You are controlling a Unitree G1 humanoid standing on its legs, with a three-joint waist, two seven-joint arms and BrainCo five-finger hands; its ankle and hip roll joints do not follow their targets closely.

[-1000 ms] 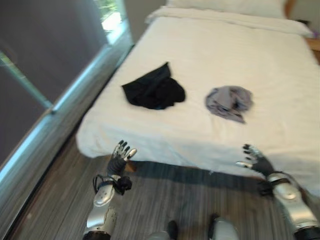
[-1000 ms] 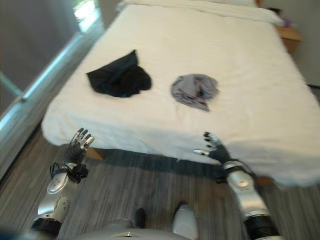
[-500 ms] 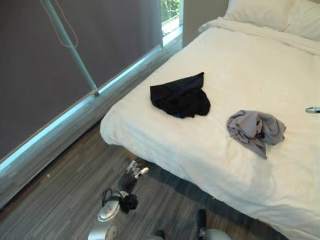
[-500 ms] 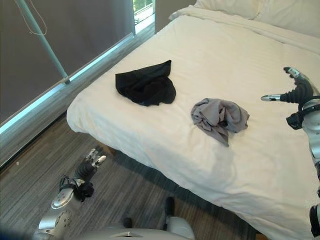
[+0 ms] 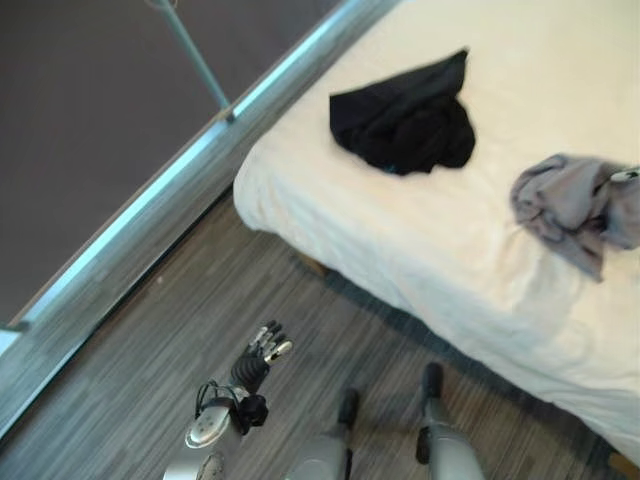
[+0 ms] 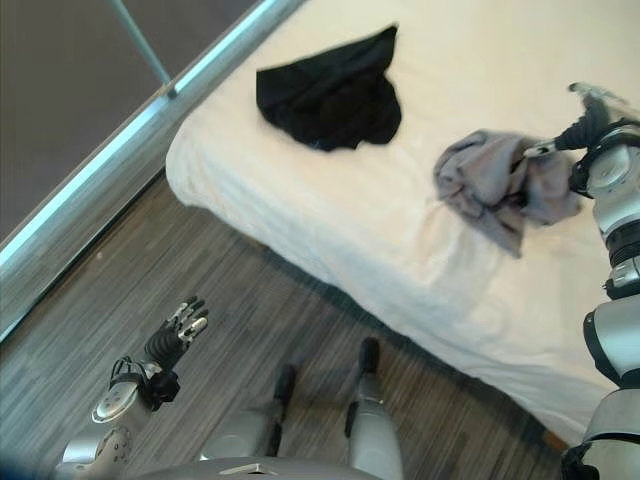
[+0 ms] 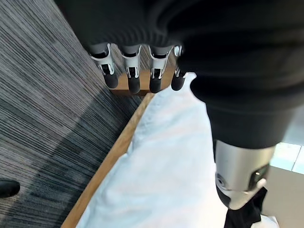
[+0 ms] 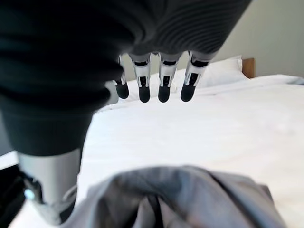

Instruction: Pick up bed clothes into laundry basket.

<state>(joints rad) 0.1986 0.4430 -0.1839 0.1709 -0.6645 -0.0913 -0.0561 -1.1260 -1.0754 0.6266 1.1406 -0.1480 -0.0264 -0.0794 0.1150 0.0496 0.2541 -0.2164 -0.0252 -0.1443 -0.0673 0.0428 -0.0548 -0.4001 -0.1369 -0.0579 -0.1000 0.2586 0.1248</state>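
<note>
On the white bed (image 6: pixel 330 215) lie two crumpled garments, well apart. The black garment (image 6: pixel 332 95) sits near the bed's corner, at about 11 o'clock in the right eye view. The grey garment (image 6: pixel 497 183) lies at about 2 o'clock, nearer the bed's floor-side edge, bunched into folds with a loose tail trailing toward that edge.

The right hand (image 6: pixel 583 125) is over the bed just beside the grey garment, at its 3 o'clock side. Its fingers (image 8: pixel 164 83) are straight and spread, gripping nothing; the thumb reaches over the garment's edge, and whether it touches the cloth cannot be told. In the right wrist view the grey garment (image 8: pixel 175 197) lies bunched close below the hand, with white bedding and pillows (image 8: pixel 216 76) beyond the fingertips.

The left hand (image 5: pixel 258 357) hangs low over the grey striped floor (image 5: pixel 150 370), at about 7 o'clock in the left eye view, well apart from the bed and both garments. Its fingers (image 7: pixel 130 71) are extended and relaxed, holding nothing. The left wrist view shows the bed's hanging white sheet (image 7: pixel 161 175) and a strip of wooden frame (image 7: pixel 111 159) beneath it.

A long window sill (image 5: pixel 150 210) runs along the floor at 9 to 12 o'clock, beside the bed.
</note>
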